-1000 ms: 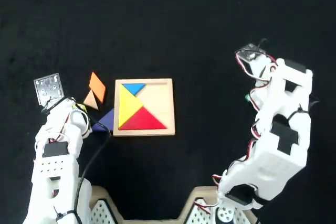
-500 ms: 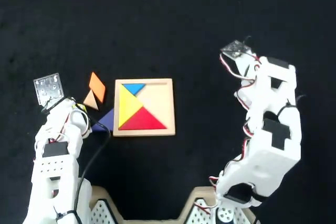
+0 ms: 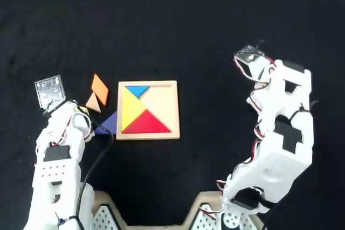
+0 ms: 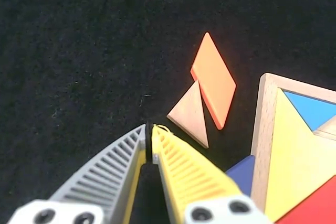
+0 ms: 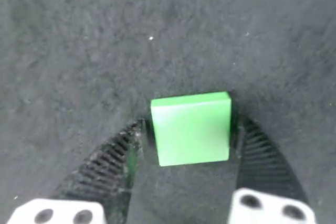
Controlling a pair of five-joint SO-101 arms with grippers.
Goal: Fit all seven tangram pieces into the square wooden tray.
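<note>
the wooden tray point(image 3: 164, 100) lies mid-table with a yellow triangle point(image 3: 131, 112), a red triangle point(image 3: 146, 124) and a small blue triangle point(image 3: 137, 90) inside. just beside it lie an orange parallelogram point(image 3: 99, 89), a pale wood triangle point(image 3: 93, 102) and a dark blue piece point(image 3: 109, 122) touching the tray's edge. the left gripper point(image 4: 149, 128) hovers near them, jaws closed on nothing. the right gripper point(image 5: 189, 129), well apart from the tray, has its jaws closing around the green square point(image 5: 191, 128).
</note>
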